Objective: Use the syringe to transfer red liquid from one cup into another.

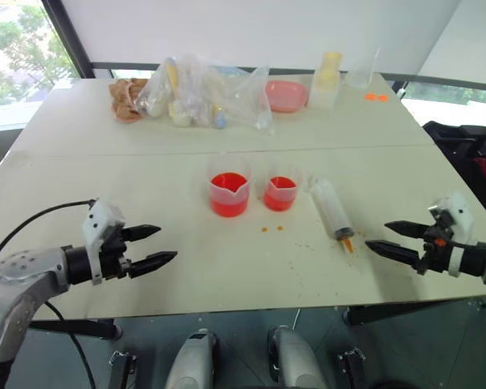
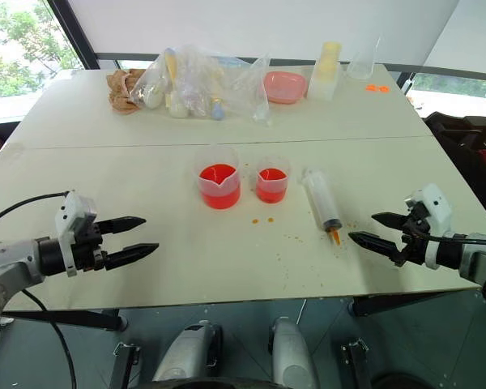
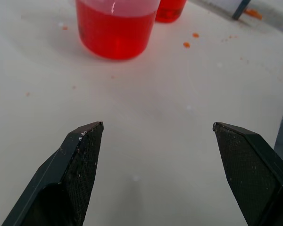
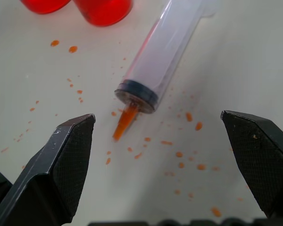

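Grippers: I see the left gripper [image 1: 148,247] and right gripper [image 1: 386,237] both spread wide and empty, low over bare table [image 1: 227,279] near its front edge. Syringe [image 1: 333,211] lies flat just beside the right one, orange tip toward it. Wide cup [image 1: 229,193] and narrow cup [image 1: 280,193] of red liquid [image 3: 114,35] stand mid-table, apart.

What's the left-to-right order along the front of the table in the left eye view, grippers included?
left gripper → wider beaker → narrower beaker → syringe → right gripper
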Robot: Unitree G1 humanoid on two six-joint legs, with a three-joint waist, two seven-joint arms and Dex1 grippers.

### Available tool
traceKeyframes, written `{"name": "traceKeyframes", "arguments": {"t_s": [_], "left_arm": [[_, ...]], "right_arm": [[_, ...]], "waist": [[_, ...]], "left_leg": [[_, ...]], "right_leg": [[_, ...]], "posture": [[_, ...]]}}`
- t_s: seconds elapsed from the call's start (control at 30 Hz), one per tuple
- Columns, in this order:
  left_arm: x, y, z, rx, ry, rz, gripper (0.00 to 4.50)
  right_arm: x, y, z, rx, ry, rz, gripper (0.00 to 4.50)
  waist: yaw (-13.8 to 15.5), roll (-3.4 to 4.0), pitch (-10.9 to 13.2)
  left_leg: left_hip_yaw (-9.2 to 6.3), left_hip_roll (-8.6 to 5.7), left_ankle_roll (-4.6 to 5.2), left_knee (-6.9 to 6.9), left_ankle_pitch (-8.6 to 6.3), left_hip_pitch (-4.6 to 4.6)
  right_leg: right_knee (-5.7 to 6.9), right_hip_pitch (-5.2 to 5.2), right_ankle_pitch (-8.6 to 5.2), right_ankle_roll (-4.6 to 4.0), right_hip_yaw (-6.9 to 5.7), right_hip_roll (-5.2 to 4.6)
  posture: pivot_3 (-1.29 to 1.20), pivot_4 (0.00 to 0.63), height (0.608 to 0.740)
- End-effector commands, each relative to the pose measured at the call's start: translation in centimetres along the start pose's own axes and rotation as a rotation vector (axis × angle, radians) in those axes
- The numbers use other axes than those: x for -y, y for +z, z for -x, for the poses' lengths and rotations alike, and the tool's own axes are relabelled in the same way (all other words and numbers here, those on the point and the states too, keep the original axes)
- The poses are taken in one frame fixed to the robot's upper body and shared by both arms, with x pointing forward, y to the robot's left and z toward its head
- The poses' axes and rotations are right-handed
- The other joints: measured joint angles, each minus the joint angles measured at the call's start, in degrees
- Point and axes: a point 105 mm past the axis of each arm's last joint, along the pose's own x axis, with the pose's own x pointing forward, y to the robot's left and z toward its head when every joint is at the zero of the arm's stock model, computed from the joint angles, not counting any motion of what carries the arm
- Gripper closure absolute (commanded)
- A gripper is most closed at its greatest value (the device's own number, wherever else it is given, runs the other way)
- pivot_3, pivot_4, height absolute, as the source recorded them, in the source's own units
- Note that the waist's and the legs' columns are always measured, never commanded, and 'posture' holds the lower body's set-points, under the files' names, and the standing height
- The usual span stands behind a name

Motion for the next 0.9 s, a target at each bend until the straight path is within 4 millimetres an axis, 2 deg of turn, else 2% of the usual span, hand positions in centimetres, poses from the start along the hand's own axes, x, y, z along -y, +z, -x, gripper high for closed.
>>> {"name": "traceKeyframes", "arguments": {"t_s": [0.03, 0.3, 0.43, 0.63, 0.7, 0.77, 0.9], "left_arm": [[-0.2, 0.5, -0.1, 0.016, -0.001, -0.015, 0.6], [-0.2, 0.7, -0.6, 0.037, 0.0, -0.017, 0.6], [-0.1, 0.4, -0.7, 0.033, 0.0, -0.009, 0.6], [0.1, 0.5, -1.0, 0.029, -0.008, -0.013, 0.6], [0.1, 1.0, -1.0, 0.014, -0.017, -0.052, 0.6], [-0.4, 1.7, -0.9, -0.018, -0.012, -0.115, 0.6], [-0.7, 4.9, -0.8, 0.009, -0.063, -0.185, 0.6]], "right_arm": [[-0.1, 1.1, 0.3, 0.025, -0.005, 0.04, 0.03], [0.1, 1.4, 0.1, 0.014, -0.023, 0.039, 0.03], [0.8, 0.8, 0.0, -0.075, -0.069, 0.052, 0.03], [0.7, 3.9, -0.1, 0.001, -0.061, 0.046, 0.03], [1.6, 4.0, -0.4, -0.089, -0.123, 0.062, 0.03], [2.0, 5.4, -0.8, -0.085, -0.137, -0.002, 0.03], [1.9, 9.3, -3.1, -0.031, -0.095, -0.105, 0.03]], "waist": [[0.0, 0.0, 0.0], [0.1, 0.0, 0.0], [0.1, 0.0, 0.0], [0.0, 0.0, 0.0], [0.0, 0.01, 0.0], [0.0, -0.04, 0.0], [-0.3, -0.01, 0.1]], "left_leg": [[0.01, -0.01, 0.0, 0.0, 0.0, 0.0], [0.0, -0.02, 0.0, 0.0, 0.0, -0.03], [-0.01, -0.02, 0.0, 0.01, 0.0, -0.03], [-0.01, -0.01, 0.0, 0.02, 0.0, -0.03], [-0.02, -0.01, 0.0, 0.02, 0.0, -0.04], [-0.01, -0.02, 0.0, 0.04, 0.0, -0.07], [0.0, 0.0, 0.0, 0.12, 0.0, -0.19]], "right_leg": [[0.0, 0.0, 0.0, 0.0, 0.01, 0.0], [-0.03, 0.0, 0.01, 0.0, 0.0, -0.01], [-0.03, 0.0, 0.01, -0.01, 0.0, -0.01], [-0.02, -0.01, 0.02, -0.01, 0.01, 0.0], [-0.02, -0.01, 0.02, -0.01, 0.0, 0.01], [-0.02, -0.06, 0.03, -0.04, 0.0, -0.01], [0.0, -0.19, 0.11, -0.15, -0.01, 0.02]], "posture": [[0.0, 0.15, 0.74], [0.0, 0.15, 0.74], [0.0, 0.15, 0.74], [0.0, 0.15, 0.74], [0.0, 0.15, 0.74], [0.0, 0.15, 0.74], [0.0, 0.15, 0.74]]}}
